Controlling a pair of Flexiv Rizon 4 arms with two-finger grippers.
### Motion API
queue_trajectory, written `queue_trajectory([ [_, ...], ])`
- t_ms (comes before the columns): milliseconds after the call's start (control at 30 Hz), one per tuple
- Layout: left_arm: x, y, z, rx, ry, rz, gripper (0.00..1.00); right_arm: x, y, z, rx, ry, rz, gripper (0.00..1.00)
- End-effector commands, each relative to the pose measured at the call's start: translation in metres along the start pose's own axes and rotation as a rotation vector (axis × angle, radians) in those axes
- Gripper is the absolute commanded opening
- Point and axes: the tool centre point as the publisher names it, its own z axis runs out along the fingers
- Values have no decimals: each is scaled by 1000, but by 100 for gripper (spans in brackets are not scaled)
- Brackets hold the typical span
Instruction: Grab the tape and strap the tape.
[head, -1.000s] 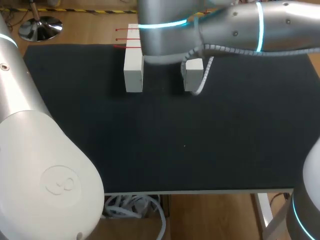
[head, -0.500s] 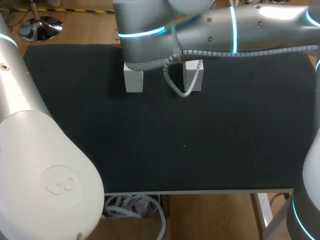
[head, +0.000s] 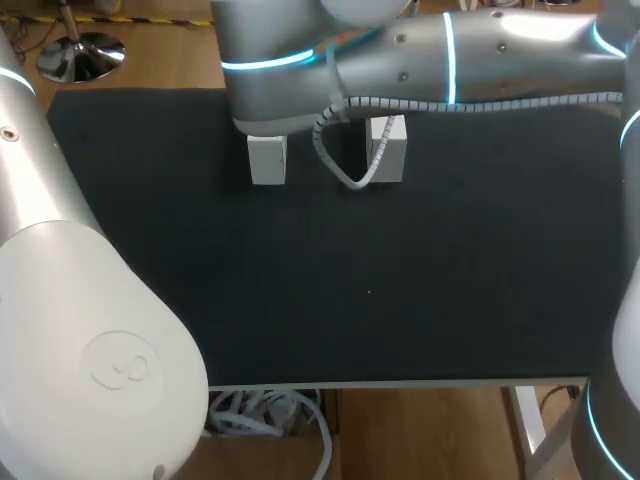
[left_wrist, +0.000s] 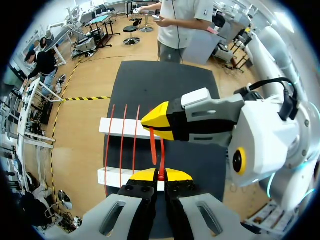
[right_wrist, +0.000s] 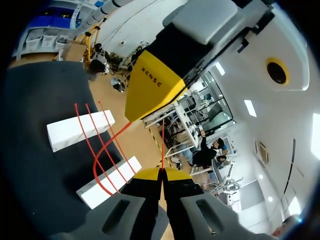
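and here the right arm (head: 480, 60) stretches in from the right edge across the top of the frame, hanging over two white rectangular blocks (head: 267, 160) that stand side by side on the black worktop (head: 450, 280), upper centre. the left arm (head: 70, 330) fills the lower left corner. over to the wrist cameras: the left claw (left_wrist: 161, 175) is pinched tight on a thin red tape (left_wrist: 153, 147), and the right claw (right_wrist: 161, 173) is clamped on the same tape, its yellow tips pressed together with the strand running out from between them. so the tape hangs in the air between the two claws, over the blocks, sagging in a loop. three red strands (left_wrist: 122, 145) already lie across both blocks, side by side. judging by that, the grab looks done and one more strand is being strapped. the next move calls for drawing the claws apart until the loop goes taut, lining it up beside the laid strands, then lowering it onto both blocks without a twist.
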Motion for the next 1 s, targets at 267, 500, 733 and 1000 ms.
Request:
queue_trajectory([
  [267, 0, -1, -1, -5, 1, -1, 0, 1, 5, -2, -13, 7, -20, 0],
  [500, 0, -1, -1, -5, 1, -1, 0, 1, 6, -1, -15, 2, -26, 0],
  [733, 0, -1, -1, -5, 1, -1, 0, 2, 6, -4, -21, 0, -43, 0],
  [1000, 0, -1, -1, -5, 1, -1, 0, -1, 8, -6, -23, -12, -55, 0],
])
